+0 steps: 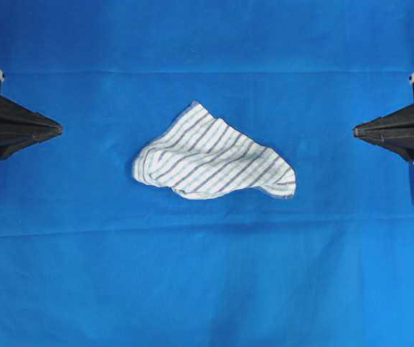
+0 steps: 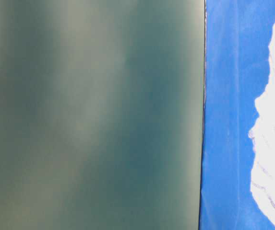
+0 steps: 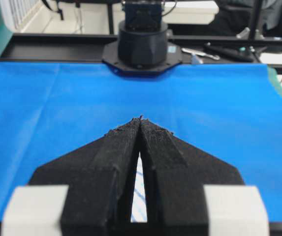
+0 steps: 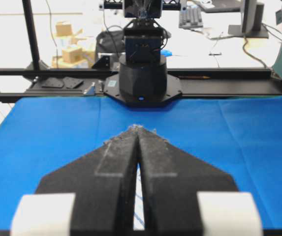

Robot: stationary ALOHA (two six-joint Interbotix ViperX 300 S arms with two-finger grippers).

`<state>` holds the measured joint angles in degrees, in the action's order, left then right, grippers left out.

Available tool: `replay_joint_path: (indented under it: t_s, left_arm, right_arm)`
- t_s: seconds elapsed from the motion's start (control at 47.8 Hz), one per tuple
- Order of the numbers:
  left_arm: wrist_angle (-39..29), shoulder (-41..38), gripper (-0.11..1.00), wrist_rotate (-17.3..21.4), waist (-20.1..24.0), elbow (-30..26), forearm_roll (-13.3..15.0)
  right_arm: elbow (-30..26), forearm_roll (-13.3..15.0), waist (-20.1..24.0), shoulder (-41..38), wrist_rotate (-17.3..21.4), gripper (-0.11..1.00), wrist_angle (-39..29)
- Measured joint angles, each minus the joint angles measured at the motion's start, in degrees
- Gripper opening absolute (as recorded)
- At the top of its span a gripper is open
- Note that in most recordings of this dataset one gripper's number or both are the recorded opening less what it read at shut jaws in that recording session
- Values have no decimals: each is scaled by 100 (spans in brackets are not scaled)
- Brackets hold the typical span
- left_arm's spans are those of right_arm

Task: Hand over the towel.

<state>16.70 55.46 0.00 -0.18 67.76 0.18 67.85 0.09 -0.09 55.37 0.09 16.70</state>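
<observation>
The towel lies crumpled in the middle of the table, which is covered by a large plain blue cloth. It sits in a loose, roughly triangular heap with raised folds, one corner pointing toward the far edge and another toward the right edge. That bunching likely helps: the ridges offer something to pinch, where a flat sheet would not.

The left tool waits at the left edge and the right tool at the right edge, each aimed inward at the towel and well apart from it. Both have their jaws pressed together, tips meeting at a point, and neither holds anything. The mirrored, drawn-back posture looks like a rest position, so the handover appears not yet begun; either arm would have to spread its jaws before reaching in.

From each wrist view the opposite arm's base stands at the far edge of the table, with a sliver of striped fabric visible through the slit between the jaws. Nothing lies between either tool and the towel. The table-level view is mostly blocked by a blurred grey-green surface, showing only a strip of blue and part of the towel.
</observation>
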Motion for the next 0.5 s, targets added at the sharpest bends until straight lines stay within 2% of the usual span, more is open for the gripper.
replay_joint_path:
  t_s: [0.251, 0.502]
  left_arm:
    - [220, -35, 0, 18, -9, 0, 105]
    - [712, -598, 0, 88, -18, -132, 105]
  right_arm:
    - [-62, 0, -9, -9, -18, 0, -9]
    - [-62, 0, 0, -26, 18, 0, -9]
